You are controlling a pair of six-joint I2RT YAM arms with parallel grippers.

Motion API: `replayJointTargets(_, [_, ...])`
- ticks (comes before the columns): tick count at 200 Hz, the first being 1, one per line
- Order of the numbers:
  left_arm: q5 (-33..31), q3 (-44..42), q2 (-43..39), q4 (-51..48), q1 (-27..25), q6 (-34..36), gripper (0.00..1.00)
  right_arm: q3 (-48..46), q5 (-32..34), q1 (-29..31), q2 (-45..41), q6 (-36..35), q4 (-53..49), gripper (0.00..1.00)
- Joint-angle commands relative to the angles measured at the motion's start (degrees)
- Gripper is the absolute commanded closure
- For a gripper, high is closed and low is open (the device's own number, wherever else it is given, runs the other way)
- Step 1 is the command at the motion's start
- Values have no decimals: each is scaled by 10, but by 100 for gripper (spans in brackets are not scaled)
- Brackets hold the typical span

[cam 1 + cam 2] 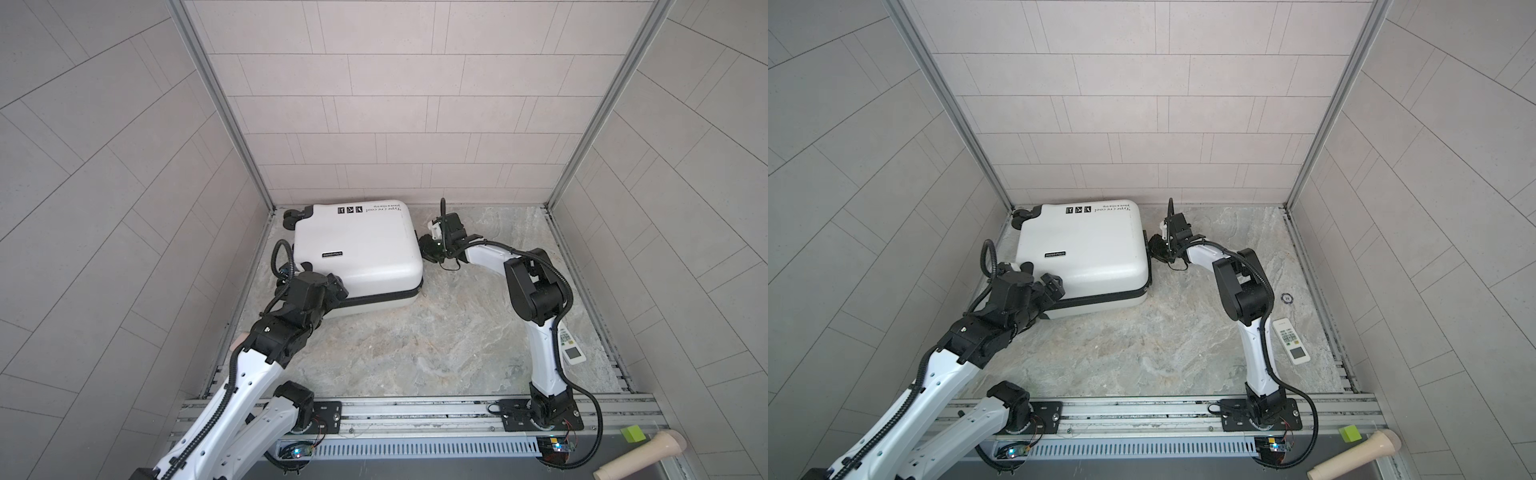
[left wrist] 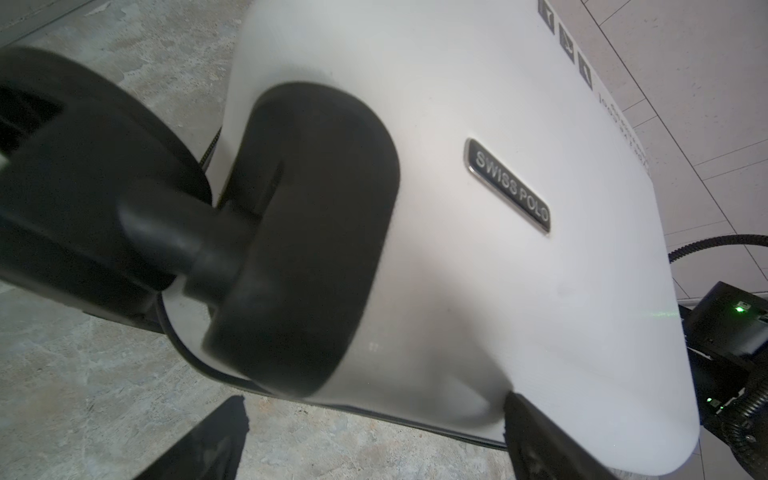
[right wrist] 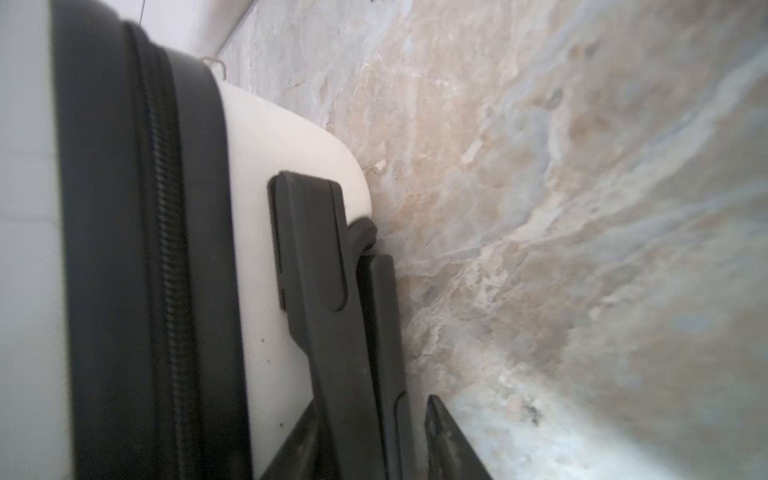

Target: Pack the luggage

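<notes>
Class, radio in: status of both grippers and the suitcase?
Left gripper open beside wheel. Right gripper astride handle, grip unclear. Suitcase shut, flat. Remote lies apart.

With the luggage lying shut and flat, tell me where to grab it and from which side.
Probably the slim black handle on the right edge of the luggage, approached low from the right, where the right gripper sits. The shell is broad and rounded, too wide for jaws; the handle is narrow.

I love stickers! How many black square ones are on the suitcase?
3, in a row along the white hard-shell suitcase's far edge: left sticker, middle sticker, right sticker. More may be hidden.
</notes>
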Motion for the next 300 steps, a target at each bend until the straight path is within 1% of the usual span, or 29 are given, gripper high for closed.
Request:
replayJointTargets(1, [-22, -13, 0, 4, 9, -4, 2, -18, 11, 10, 15, 10, 0, 72])
replayJointTargets(10, [-22, -13, 18, 9, 11, -1, 2, -31, 14, 10, 5, 12, 6, 78])
replayJointTargets(66, [-1, -14, 65, 70, 28, 13, 2, -153, 30, 9, -82, 21, 42, 100])
replayJointTargets(101, [19, -4, 109, 114, 36, 21, 2, -261, 50, 9, -159, 45, 79, 100])
replayJointTargets(141, [41, 11, 158, 160, 41, 32, 2, -383, 73, 19, -249, 93, 136, 100])
replayJointTargets(163, [53, 25, 187, 179, 45, 38, 3, -438, 99, 40, -303, 111, 142, 100])
replayJointTargets(188, [65, 41, 218, 200, 50, 47, 3, -478, 135, 77, -358, 118, 125, 100])
replayJointTargets(199, [71, 50, 233, 206, 53, 51, 3, -488, 153, 94, -382, 115, 106, 93])
replayJointTargets(207, [74, 56, 242, 209, 55, 55, 3, -494, 165, 102, -399, 108, 87, 86])
replayJointTargets(236, [86, 75, 272, 216, 64, 61, 2, -514, 212, 108, -485, 72, -8, 41])
replayJointTargets(255, [95, 81, 286, 226, 71, 63, 2, -506, 252, 108, -546, 19, -101, 22])
replayJointTargets(269, [105, 87, 298, 233, 76, 67, 3, -499, 271, 108, -587, -22, -152, 14])
replayJointTargets(300, [117, 103, 320, 237, 83, 73, 2, -476, 285, 98, -665, -116, -218, 6])
